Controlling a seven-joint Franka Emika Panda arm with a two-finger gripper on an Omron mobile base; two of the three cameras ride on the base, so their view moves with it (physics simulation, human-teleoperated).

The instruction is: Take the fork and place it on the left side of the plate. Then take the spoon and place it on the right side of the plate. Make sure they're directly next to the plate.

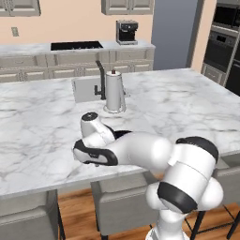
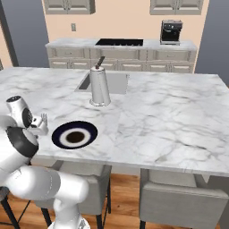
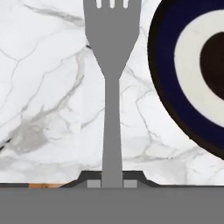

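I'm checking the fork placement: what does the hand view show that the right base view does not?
Hand view: the slim grey metal fork, its handle shut in the gripper, lying left of the plate with a gap between them.

Right base view: the tall paper towel holder, the sink and the black coffee machine.

Both: the round navy-rimmed plate on the white marble counter.

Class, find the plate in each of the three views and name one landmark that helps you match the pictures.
Left base view: the plate cannot be made out; the arm covers that stretch of counter.
Right base view: plate at lower left, near the counter's front edge.
Hand view: plate at the right edge, beside the fork.
Shared landmark: the paper towel holder by the sink.
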